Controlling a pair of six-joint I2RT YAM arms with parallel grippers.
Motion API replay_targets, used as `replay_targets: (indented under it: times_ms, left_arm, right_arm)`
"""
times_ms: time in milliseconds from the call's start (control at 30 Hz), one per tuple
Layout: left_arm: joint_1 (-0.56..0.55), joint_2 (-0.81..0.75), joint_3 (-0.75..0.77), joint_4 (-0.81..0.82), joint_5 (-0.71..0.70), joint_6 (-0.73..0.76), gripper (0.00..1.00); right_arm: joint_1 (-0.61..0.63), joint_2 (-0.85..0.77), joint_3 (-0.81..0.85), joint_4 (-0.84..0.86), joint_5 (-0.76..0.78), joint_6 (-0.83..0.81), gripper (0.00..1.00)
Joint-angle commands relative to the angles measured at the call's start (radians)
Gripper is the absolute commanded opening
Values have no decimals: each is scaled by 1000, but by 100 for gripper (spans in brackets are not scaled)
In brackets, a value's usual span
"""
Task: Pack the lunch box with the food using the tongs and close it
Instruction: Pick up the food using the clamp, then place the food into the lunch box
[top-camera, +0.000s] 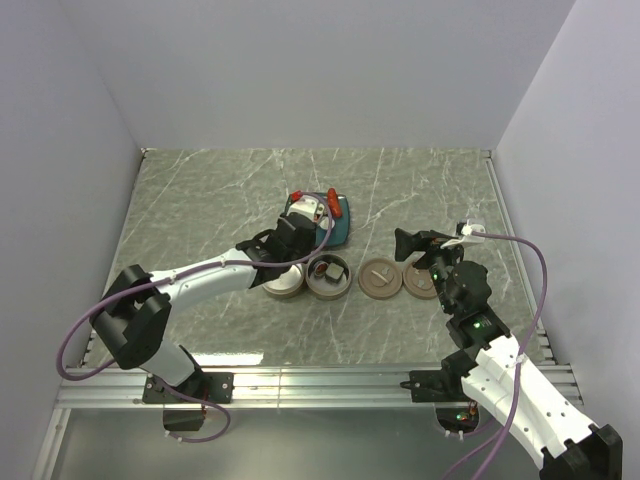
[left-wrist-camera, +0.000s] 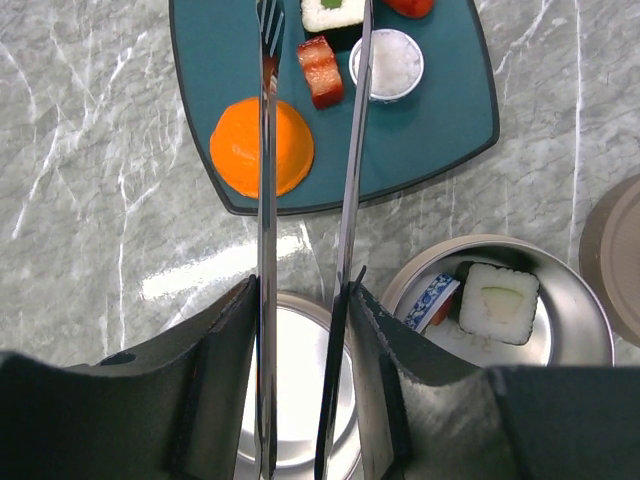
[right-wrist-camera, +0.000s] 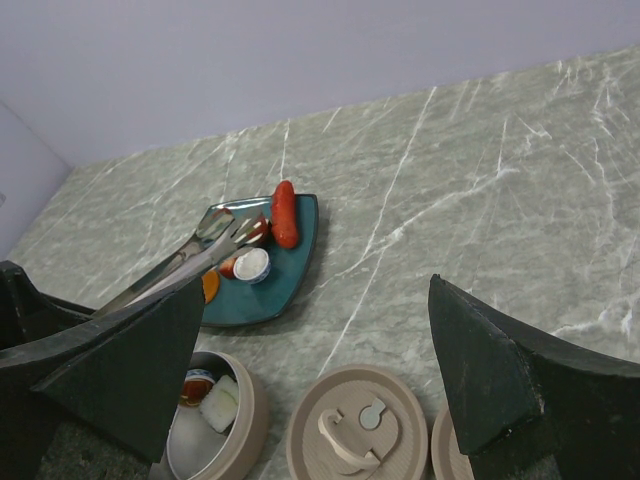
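We see a teal plate (left-wrist-camera: 440, 120) on a grey-green, white-veined marble table (left-wrist-camera: 90, 150), an orange ball (left-wrist-camera: 262, 147), a red sausage (right-wrist-camera: 285, 213), silver tongs (left-wrist-camera: 353, 150), silver tins (left-wrist-camera: 585, 300) and brown lids (right-wrist-camera: 390, 440).

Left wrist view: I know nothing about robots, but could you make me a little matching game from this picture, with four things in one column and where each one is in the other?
Things:
1. orange ball
2. blue-and-white piece
3. tongs
4. brown lid

Places:
A. lying on the marble table
B. held in the left gripper
C. inside a silver tin
D. on the teal plate

Pairs: 1-D, 2-C, 3-B, 4-A.
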Motion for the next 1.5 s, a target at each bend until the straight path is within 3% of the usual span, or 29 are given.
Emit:
replay_targets:
  times_ms: [0, 467, 700, 900, 1200, 1467]
  left_arm:
    - [-1, -20, 34, -3, -28, 5, 45]
    - [0, 55, 92, -3, 4, 31, 44]
    - [2, 45, 84, 2, -11, 31, 31]
    - [0, -73, 14, 57, -34, 25, 24]
    - [-40, -250, -69, 53, -51, 6, 21]
    - [-204, -386, -207, 16, -82, -107, 22]
  right_arm:
    - [-7, -10, -7, 16, -1, 2, 100]
    - [-7, -28, -10, 9, 4, 4, 99]
    - [-8, -30, -11, 10, 2, 4, 99]
    - [-8, -22, -7, 13, 1, 2, 99]
    - [-8, -7, 1, 16, 2, 2, 100]
    - [-10, 1, 6, 18, -4, 2, 100]
